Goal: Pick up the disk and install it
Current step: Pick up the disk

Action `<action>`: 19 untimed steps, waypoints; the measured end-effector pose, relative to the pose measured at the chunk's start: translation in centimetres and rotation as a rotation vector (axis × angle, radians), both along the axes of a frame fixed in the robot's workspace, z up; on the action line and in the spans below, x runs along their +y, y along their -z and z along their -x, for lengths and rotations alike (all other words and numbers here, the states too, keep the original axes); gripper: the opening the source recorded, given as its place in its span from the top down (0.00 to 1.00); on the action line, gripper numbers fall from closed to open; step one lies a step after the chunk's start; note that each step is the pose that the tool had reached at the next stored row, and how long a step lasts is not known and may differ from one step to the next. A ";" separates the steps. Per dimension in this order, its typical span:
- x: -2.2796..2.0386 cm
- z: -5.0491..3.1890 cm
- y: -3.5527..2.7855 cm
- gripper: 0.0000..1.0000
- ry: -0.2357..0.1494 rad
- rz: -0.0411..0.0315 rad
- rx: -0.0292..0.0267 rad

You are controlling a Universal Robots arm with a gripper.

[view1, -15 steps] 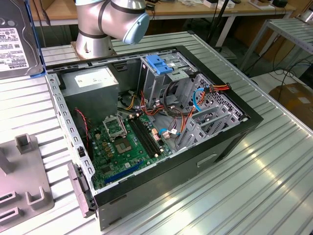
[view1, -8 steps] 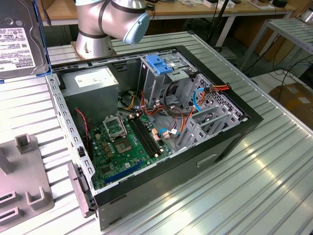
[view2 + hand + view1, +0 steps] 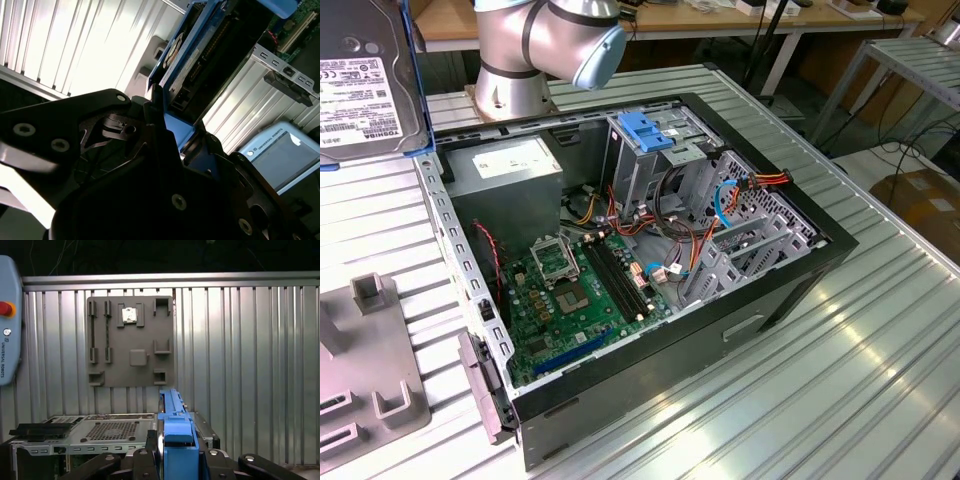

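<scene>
gripper holds the disk edge-on, near the open computer case.

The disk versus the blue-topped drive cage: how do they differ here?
The disk is flat, white-labelled and held in the gripper outside the case; the drive cage is tall and stands inside it. Both are silver metal with blue plastic.
</scene>
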State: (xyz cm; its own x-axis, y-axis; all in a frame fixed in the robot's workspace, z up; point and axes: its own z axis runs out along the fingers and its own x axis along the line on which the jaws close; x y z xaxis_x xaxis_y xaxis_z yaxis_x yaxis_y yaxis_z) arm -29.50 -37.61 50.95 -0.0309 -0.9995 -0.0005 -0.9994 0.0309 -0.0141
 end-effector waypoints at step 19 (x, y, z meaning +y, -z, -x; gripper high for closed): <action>-0.73 -1.48 0.09 0.63 0.000 0.0000 0.0000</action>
